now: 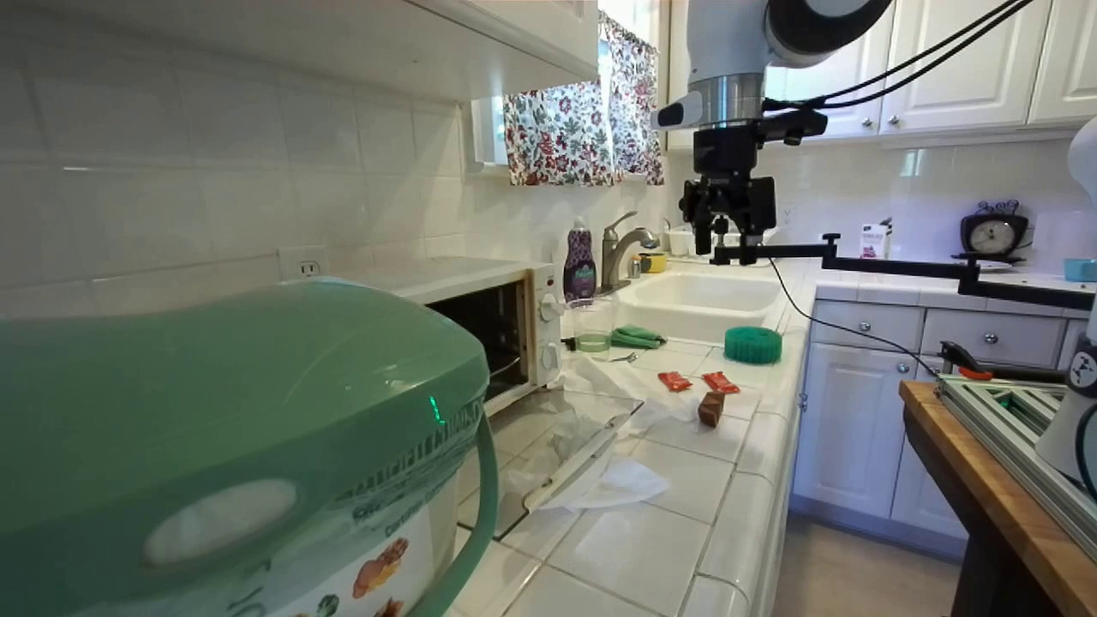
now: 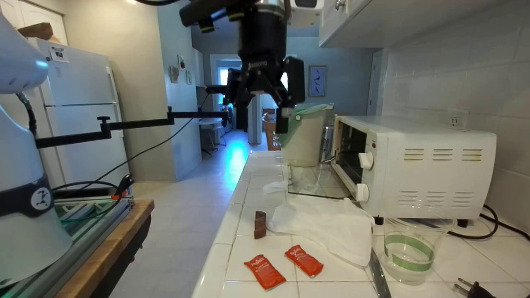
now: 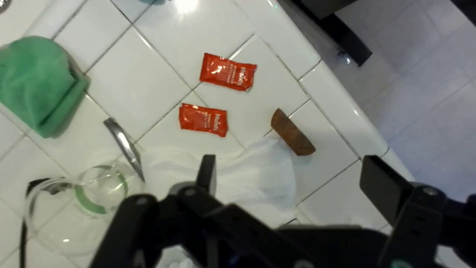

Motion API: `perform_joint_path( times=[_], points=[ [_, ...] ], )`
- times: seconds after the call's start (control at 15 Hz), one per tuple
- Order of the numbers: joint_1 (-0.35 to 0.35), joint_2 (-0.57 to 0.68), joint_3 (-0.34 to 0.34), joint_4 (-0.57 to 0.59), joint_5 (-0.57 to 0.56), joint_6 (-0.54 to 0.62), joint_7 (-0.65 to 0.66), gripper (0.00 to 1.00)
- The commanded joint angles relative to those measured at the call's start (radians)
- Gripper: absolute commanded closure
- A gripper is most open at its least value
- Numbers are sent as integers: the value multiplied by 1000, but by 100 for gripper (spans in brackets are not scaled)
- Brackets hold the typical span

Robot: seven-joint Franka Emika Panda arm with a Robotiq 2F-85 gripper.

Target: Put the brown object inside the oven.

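In an exterior view, a tall white refrigerator (image 2: 83, 103) stands well behind and to the left of the pincer (image 2: 262, 124). Nearer, a thin, black, jointed bar (image 2: 138, 125) runs from the left toward the pincer. The pincer itself hangs over the white, square-tiled table (image 2: 244, 244), its two black fingers pointing down and spread well apart; the wrist view shows the same wide gap.

Below the pincer, the small, dark brown, half-moon-shaped lump (image 2: 260, 224) lies on the table. Lower in the view, also under the pincer, is a flat, red, rectangular ketchup packet (image 2: 265, 272), and a matching red packet (image 2: 304, 260) lies just to its right. Behind the pincer, to the right, stands a round, cream-coloured tub (image 2: 304, 145) with a green lid.

Right of the pincer and lower down, the oven's clear glass door (image 2: 316, 182) is open, low over the table. Beside it a thin, crumpled white sheet (image 2: 323, 227) spreads over the tiles, its left edge just beside the lump. Past its right edge come a long silver metal utensil (image 2: 379, 275) and a clear, green-banded cup (image 2: 412, 248). The boxy white countertop oven (image 2: 430, 165) sits to the right of the pincer, its dark inside uncovered. Farthest right and low lies a black two-pronged plug (image 2: 478, 289).
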State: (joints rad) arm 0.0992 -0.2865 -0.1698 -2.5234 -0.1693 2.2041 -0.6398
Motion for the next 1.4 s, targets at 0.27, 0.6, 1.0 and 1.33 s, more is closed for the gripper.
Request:
perform_joint_path(
  times=[0.27, 0.6, 1.0, 1.33],
  points=[
    [-11, 143, 113, -79, -111, 169, -170, 0],
    [-21, 197, 150, -94, -157, 244, -133, 0],
    [-29, 234, 146, -104, -163, 319, -166, 0],
    [-38, 331, 156, -109, -184, 466, -207, 0]
  ],
)
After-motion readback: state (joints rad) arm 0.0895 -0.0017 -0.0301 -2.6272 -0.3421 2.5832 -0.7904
